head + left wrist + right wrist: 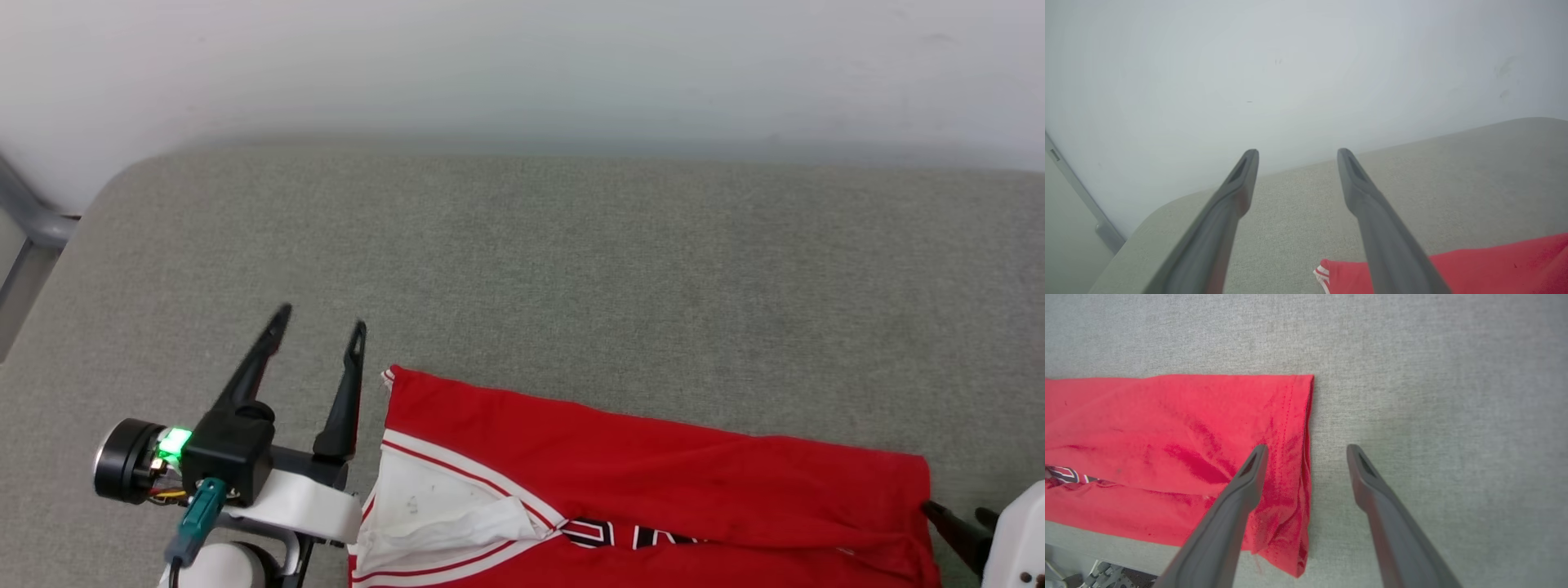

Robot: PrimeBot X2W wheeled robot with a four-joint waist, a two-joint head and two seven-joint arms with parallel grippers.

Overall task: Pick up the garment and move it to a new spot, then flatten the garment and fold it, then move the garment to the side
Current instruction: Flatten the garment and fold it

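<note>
Because the garment [653, 482] lies along the near edge of the counter [571, 269], apparently folded lengthwise with its long axis running left to right, each end faces one arm. Left gripper [320, 320]: released, empty, just beside the sleeve end. Right gripper [1307, 451]: released, empty, astride the hem edge.

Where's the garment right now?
Head view, lower centre to right: garment lies on the grey cushion, between the open left pincer and the right pincer at its right edge.
</note>
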